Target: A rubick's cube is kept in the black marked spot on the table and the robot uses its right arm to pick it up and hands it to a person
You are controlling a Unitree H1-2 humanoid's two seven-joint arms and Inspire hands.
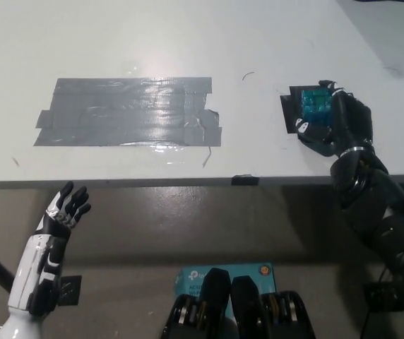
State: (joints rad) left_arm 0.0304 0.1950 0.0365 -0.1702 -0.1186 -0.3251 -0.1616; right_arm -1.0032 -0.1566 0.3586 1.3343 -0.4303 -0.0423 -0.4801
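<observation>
Grey tape patch (128, 111) on white table (258, 42)

Single head camera, looking steeply down.
It faces the tabletop (188, 42) and its near edge from above, taking in floor below at moderate range.

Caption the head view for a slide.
Black right hand grips the cube on the table.

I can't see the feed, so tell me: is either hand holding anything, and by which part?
The black right hand is wrapped around the Rubik's cube from its right side, on the black marked spot; not visibly lifted. The white left hand holds nothing.
</observation>
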